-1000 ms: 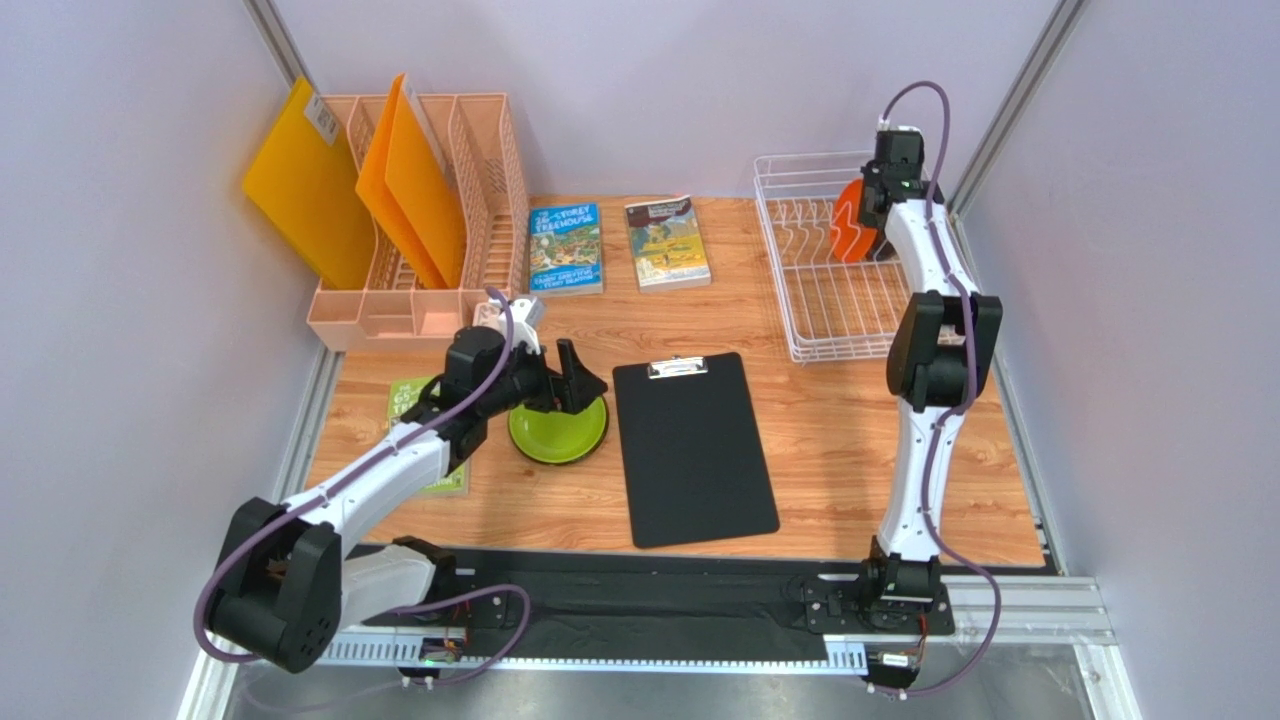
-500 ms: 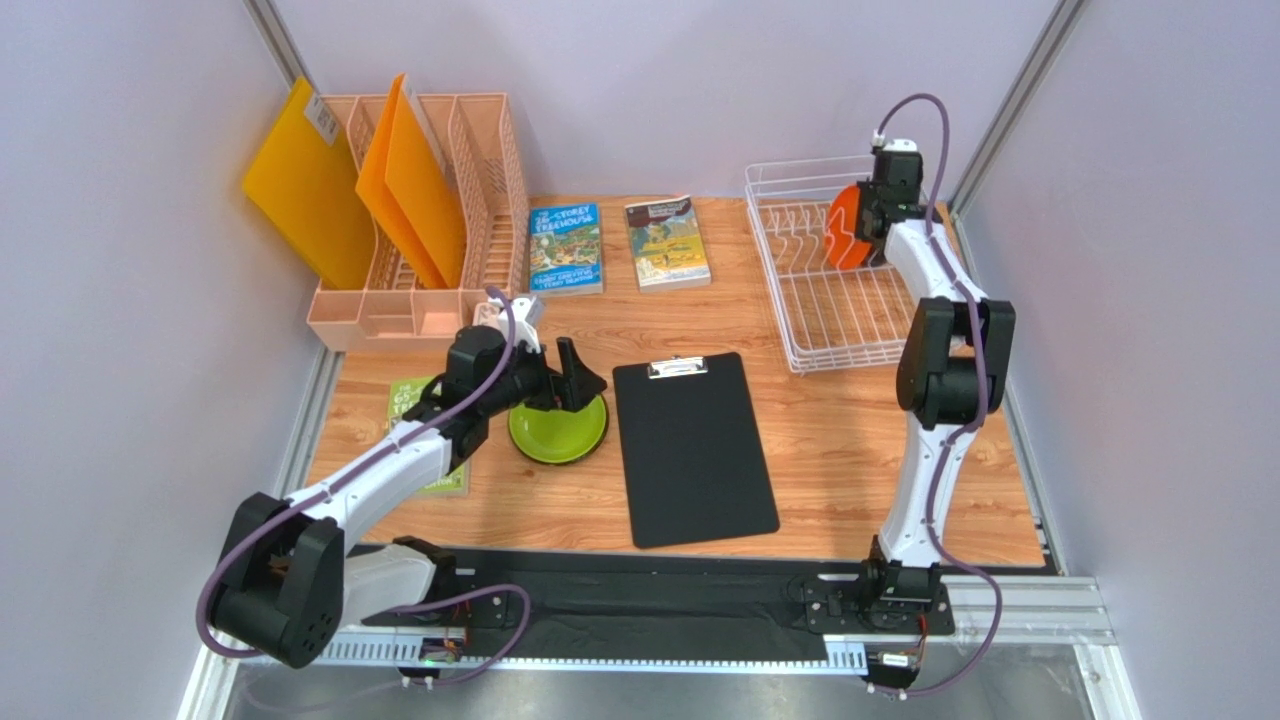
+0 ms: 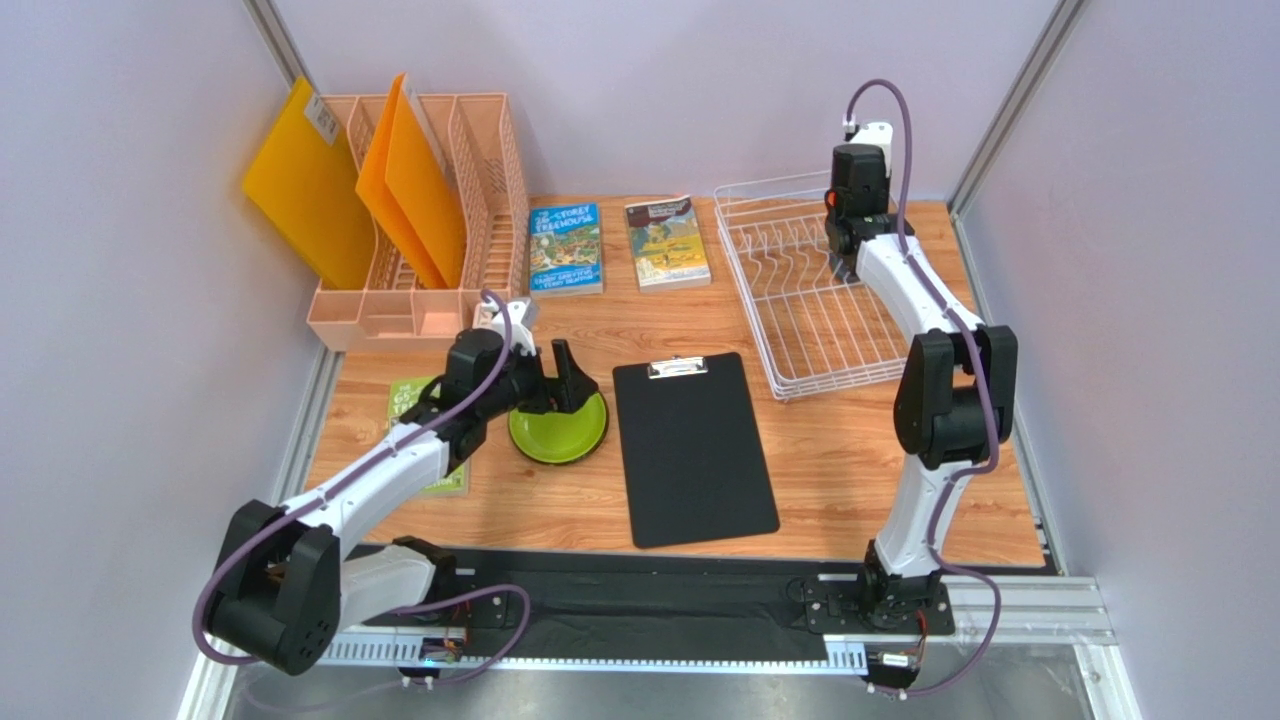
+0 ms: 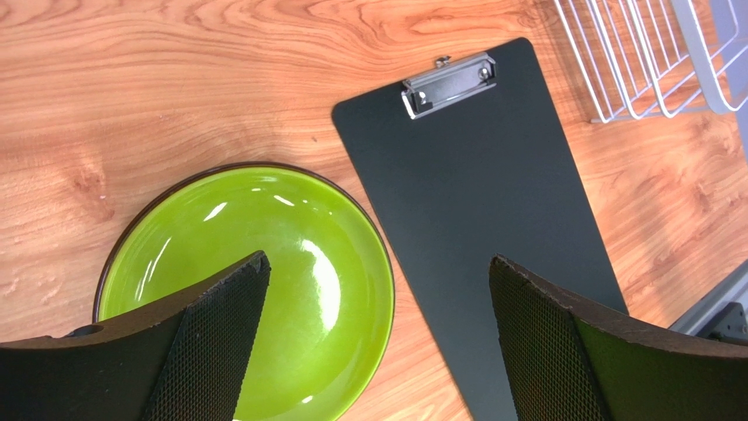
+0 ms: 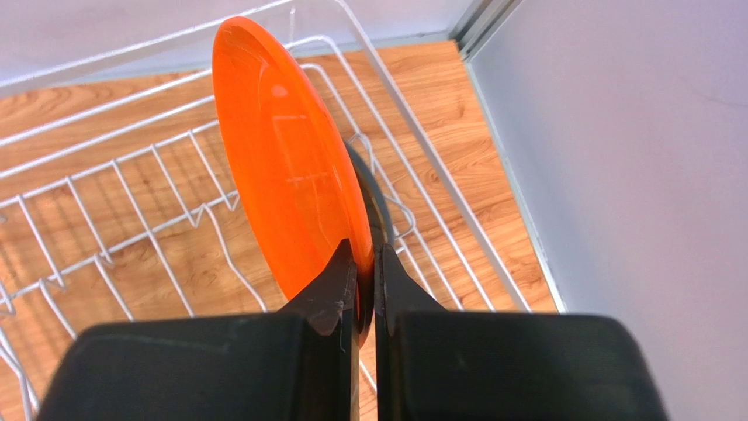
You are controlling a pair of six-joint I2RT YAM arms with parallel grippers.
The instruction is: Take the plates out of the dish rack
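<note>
A wood-grain table [image 3: 842,450] boxed in by pale lilac walls [image 3: 135,300] carries a peach file organiser [image 3: 451,225], a blue book [image 3: 565,248], a second book [image 3: 669,240] and a black clipboard [image 3: 694,447]. The cover lettering is too small to read with certainty. The right gripper [image 5: 363,263] is pinched tight on the rim of the orange plate [image 5: 281,149], which is held upright over the wires of the dish rack [image 3: 796,300] at the far right. In the past half-second that arm has swung left, and the rack has slewed leftward. The left gripper [image 4: 377,261], spread wide, hovers unmoved above the lime green plate [image 4: 298,263], which lies flat beside the clipboard.
</note>
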